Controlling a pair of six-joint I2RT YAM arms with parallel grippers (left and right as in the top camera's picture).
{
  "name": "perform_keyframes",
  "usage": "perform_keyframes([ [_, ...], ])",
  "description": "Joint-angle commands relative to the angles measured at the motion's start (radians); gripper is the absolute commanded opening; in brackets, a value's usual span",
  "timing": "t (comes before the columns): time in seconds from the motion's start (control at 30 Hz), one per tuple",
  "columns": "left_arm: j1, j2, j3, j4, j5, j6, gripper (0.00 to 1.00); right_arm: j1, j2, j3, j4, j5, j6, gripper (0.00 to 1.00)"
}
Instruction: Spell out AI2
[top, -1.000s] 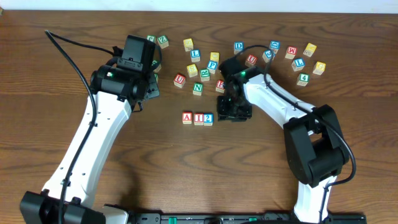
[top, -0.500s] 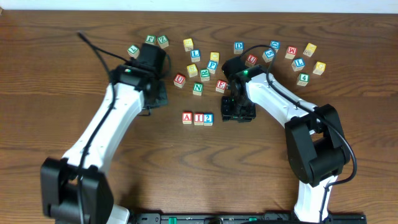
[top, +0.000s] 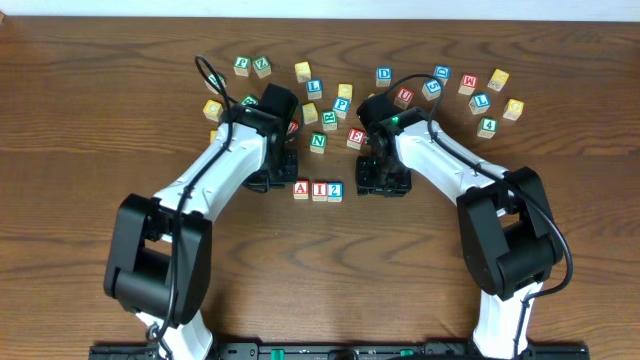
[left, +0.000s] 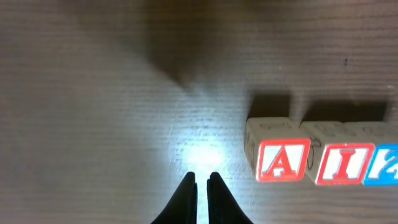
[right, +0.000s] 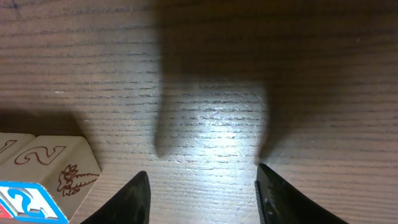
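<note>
Three letter blocks stand in a row on the table: a red A block (top: 301, 190), a red I block (top: 319, 190) and a blue 2 block (top: 335, 190). In the left wrist view the A block (left: 282, 160), I block (left: 340, 163) and 2 block (left: 384, 165) sit to the right of my shut, empty left gripper (left: 201, 181). My left gripper (top: 277, 180) is just left of the A. My right gripper (top: 383, 185) is open and empty, just right of the 2 block (right: 37, 177), low over bare wood (right: 202, 177).
Several loose letter blocks lie scattered behind the row, among them a green N (top: 318, 142), a red E (top: 355, 138), a blue D (top: 384, 75) and a green 4 (top: 487, 127). Both arms reach in from the front edge.
My left arm has swung right and forward, from the back-left blocks down to just beside the A block. The right arm has stayed still.
</note>
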Motion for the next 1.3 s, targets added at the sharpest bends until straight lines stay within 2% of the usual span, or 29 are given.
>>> perform_keyframes([
  [0.0,0.000,0.026,-0.012,0.019,0.021,0.048,0.08,0.002,-0.021,-0.007,0.002,0.015,-0.001,0.50],
  [0.17,0.000,0.030,-0.015,0.052,0.035,0.128,0.08,0.002,-0.017,-0.007,0.006,0.015,-0.001,0.51],
  [0.63,0.000,0.031,-0.084,0.131,0.037,0.130,0.08,0.002,-0.016,-0.008,0.009,0.015,-0.001,0.51],
  [0.77,0.000,0.036,-0.084,0.148,0.135,0.193,0.08,0.002,-0.016,-0.008,0.010,0.015,-0.001,0.52],
  [1.27,0.000,0.087,-0.084,0.161,0.168,0.193,0.08,0.002,-0.016,-0.009,0.011,0.015,-0.001,0.52],
])
